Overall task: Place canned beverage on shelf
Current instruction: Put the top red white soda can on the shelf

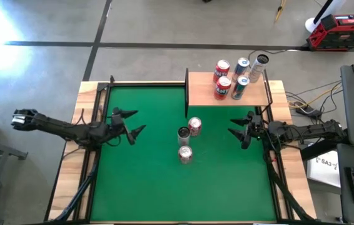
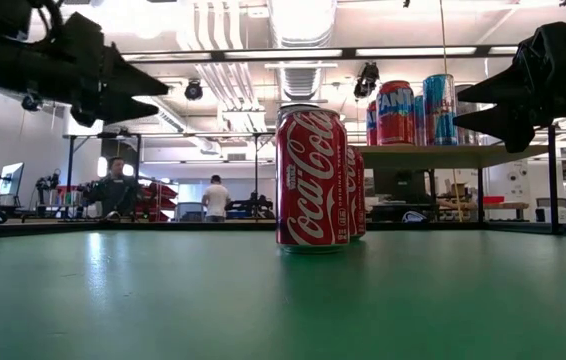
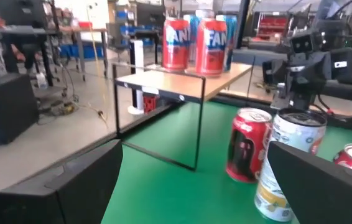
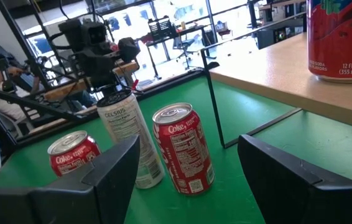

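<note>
Shelf [image 1: 227, 94], a light tan wooden board on a thin dark metal frame at the green felt table's [image 1: 146, 187] far right, carries five cans; their labels are partly cut off. Three cans [image 1: 187, 139] stand mid-table: two red Coke, one white Celsius. Left gripper [image 1: 134, 125] gapes wide, empty. Right gripper [image 1: 234, 132] is narrower, empty, near the shelf.

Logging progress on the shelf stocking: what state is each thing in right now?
Shelf: holds five upright cans.
Three table cans: upright on the green felt, not gripped.
Left gripper: open, empty.
Right gripper: open, empty.
</note>
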### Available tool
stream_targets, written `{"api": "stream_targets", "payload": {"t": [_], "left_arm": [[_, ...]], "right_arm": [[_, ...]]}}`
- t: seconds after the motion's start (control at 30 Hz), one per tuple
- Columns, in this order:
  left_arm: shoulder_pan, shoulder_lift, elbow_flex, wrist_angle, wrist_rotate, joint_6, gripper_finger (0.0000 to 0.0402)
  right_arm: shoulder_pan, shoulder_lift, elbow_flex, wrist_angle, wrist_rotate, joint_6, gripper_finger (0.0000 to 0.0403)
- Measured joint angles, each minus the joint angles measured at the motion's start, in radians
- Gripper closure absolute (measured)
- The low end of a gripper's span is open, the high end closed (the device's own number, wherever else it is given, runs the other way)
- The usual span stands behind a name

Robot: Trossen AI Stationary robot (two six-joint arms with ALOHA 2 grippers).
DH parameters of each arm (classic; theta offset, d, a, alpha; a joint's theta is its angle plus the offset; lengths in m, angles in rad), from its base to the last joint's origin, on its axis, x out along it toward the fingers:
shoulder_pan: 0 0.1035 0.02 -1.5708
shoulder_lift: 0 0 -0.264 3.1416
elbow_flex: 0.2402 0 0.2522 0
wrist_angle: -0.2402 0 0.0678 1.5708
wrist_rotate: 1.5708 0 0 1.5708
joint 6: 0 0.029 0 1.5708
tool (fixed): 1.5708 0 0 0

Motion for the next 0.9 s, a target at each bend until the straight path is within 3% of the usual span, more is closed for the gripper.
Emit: {"api": "stream_targets", "payload": {"t": [0.2, 0.33, 0.7, 0.9], "left_arm": [[0.046, -0.187, -0.103, -0.015, 0.000, 0.014, 0.0015], [0.090, -0.293, -0.100, -0.153, 0.024, -0.055, 0.0015], [0.217, -0.562, -0.105, -0.413, 0.048, -0.033, 0.0015], [0.242, -0.640, -0.105, -0.419, 0.048, -0.036, 0.0015]], "right_arm": [[0.000, 0.000, 0.000, 0.000, 0.000, 0.000, 0.0140], [0.000, 0.000, 0.000, 0.000, 0.000, 0.000, 0.0140], [0.000, 0.000, 0.000, 0.000, 0.000, 0.000, 0.0140], [0.000, 0.000, 0.000, 0.000, 0.000, 0.000, 0.0140]]}}
